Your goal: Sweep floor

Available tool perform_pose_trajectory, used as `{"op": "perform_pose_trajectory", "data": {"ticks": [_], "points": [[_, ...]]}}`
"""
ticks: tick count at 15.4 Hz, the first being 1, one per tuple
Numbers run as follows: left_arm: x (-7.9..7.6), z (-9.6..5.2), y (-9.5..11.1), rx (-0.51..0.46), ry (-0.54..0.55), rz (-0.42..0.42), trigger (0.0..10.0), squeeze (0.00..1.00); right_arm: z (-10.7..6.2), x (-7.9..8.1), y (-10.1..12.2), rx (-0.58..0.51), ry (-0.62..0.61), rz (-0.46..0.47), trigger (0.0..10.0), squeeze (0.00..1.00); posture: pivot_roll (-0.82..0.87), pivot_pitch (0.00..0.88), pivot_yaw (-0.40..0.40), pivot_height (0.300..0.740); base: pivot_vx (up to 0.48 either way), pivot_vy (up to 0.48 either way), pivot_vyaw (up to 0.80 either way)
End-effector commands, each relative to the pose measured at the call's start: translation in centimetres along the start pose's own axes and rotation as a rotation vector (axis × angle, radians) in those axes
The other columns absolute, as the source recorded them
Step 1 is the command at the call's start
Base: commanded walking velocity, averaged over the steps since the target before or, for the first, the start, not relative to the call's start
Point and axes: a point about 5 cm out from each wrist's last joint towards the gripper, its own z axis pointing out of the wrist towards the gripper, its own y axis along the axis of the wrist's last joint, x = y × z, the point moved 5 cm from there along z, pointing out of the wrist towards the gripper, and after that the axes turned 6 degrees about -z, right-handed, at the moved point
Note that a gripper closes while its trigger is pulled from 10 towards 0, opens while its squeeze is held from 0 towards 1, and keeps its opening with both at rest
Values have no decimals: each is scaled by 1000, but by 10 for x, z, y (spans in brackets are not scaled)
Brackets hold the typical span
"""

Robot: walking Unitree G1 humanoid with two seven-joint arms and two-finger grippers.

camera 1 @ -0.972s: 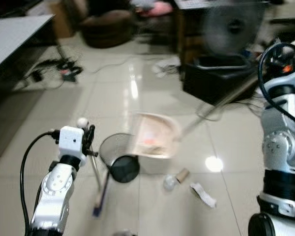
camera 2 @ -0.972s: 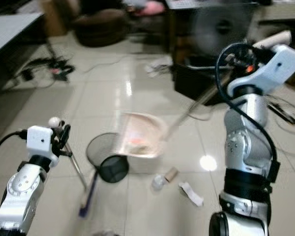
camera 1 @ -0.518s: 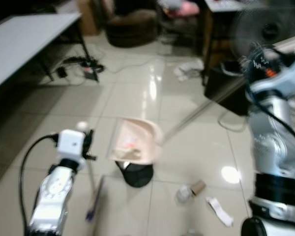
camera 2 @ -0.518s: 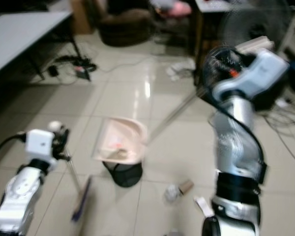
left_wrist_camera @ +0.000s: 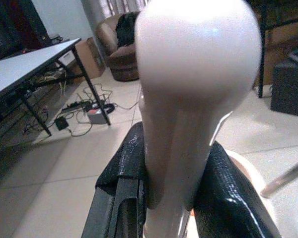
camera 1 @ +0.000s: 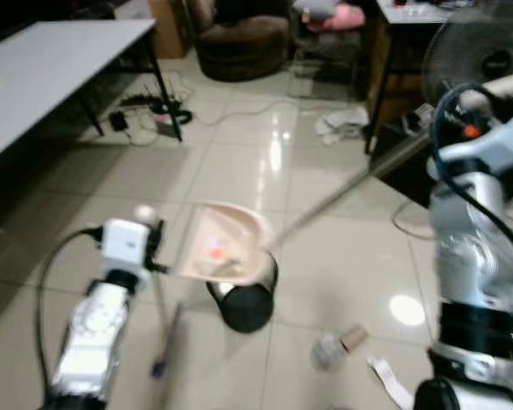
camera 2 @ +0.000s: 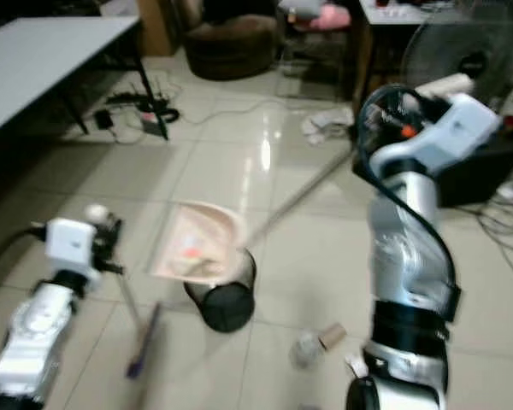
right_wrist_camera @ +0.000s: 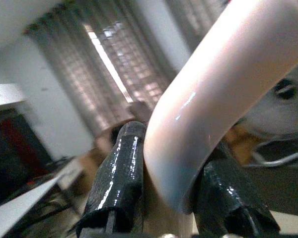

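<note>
My left gripper (camera 1: 153, 245) is shut on the white broom handle (left_wrist_camera: 188, 124), just below its round knob. The broom runs down to purple bristles (camera 1: 160, 366) on the tiled floor. My right gripper (right_wrist_camera: 174, 163) is shut on the curved pale grip of the dustpan's long pole (camera 2: 299, 192). The pinkish dustpan (camera 1: 220, 254) is tilted, with some scraps in it, right over the mouth of a black mesh bin (camera 1: 246, 305). On the floor right of the bin lie a cardboard roll (camera 1: 354, 336), a crumpled bit (camera 1: 327, 351) and a white wrapper (camera 1: 392, 383).
A grey table (camera 1: 51, 60) stands at the left, with cables and a power strip (camera 1: 150, 115) by its leg. A brown armchair (camera 1: 239, 47) is at the back; a fan (camera 1: 479, 51) and a dark box (camera 2: 496, 162) stand at the right.
The view has swung and shifted. The dustpan has gone from beside the bin to tilted over its mouth. Both grippers keep their hold.
</note>
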Motion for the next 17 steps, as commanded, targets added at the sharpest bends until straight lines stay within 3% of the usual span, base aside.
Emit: {"op": "perform_pose_trajectory", "data": {"ticks": [1,2,3,9,13,17], "points": [[10,1,12,-44,23,26,10000,0,3,14,15,-59,37,23,10000,0,16,20,79,740,352,0,0],[10,1,12,-45,23,26,10000,0,3,16,14,-59,56,10,10000,0,17,21,79,740,349,0,0],[10,0,12,-45,25,26,10000,0,1,31,14,-64,160,-41,10000,0,17,24,79,740,352,0,0],[13,-2,11,-41,51,16,10000,0,3,33,6,-58,164,-64,10000,0,20,30,77,740,332,0,0],[15,1,12,-43,68,20,10000,0,4,38,2,-103,199,-126,10000,0,24,30,78,740,0,0,0],[15,1,12,-47,74,27,10000,0,3,74,3,-180,395,-243,10000,0,21,27,83,740,0,0,0]]}}
